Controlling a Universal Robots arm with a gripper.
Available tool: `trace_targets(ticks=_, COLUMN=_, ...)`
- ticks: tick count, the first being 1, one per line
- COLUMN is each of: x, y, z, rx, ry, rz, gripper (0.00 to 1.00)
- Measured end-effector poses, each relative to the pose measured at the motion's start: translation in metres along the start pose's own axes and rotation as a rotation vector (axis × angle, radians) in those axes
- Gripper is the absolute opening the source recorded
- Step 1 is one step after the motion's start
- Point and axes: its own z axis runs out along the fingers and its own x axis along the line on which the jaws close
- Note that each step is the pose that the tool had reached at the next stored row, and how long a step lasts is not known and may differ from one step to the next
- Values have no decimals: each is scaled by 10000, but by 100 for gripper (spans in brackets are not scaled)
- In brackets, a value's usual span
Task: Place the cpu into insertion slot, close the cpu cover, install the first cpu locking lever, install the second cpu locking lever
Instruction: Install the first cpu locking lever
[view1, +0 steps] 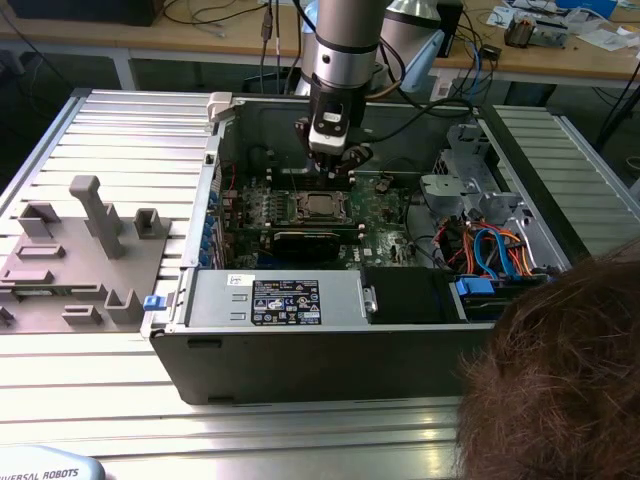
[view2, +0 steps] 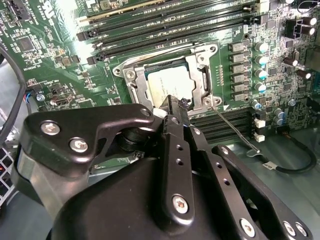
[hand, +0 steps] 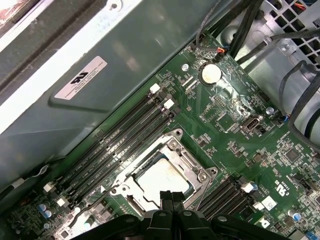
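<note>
The computer case lies open on its side on the slatted table, which turns the green board face-up so the arm can reach it from straight above. The cpu sits flat in its socket near the middle of that board, its silver-grey top showing in both wrist views. The cpu cover lies down around it as a silvery frame, the chip showing through its square window, so the first two steps look done. The pincer hangs low inside the case, right at the socket's edge, with its black fingertips drawn together and nothing visible between them. Held that way they make one narrow tip, better suited, I judge, to pushing a thin part than to grasping one. In the second wrist view a wire locking lever runs out from the socket's corner beside the fingertips and slants across the dark slots next to it. It looks unlatched, though I cannot tell how high it stands. Whether the other lever is hooked down I cannot tell either. At the exterior view's left a grey fixture rests on the table, well apart from the case, and a person's head shows at the lower right, close to the camera.
</note>
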Motion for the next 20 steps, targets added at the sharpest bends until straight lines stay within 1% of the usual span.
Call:
trace_targets(ticks=7, x=0, y=0, z=0, rx=3, ry=-6, rz=-250, gripper=11)
trace_targets(ticks=20, x=0, y=0, z=0, rx=7, ry=-12, rz=-545, gripper=11)
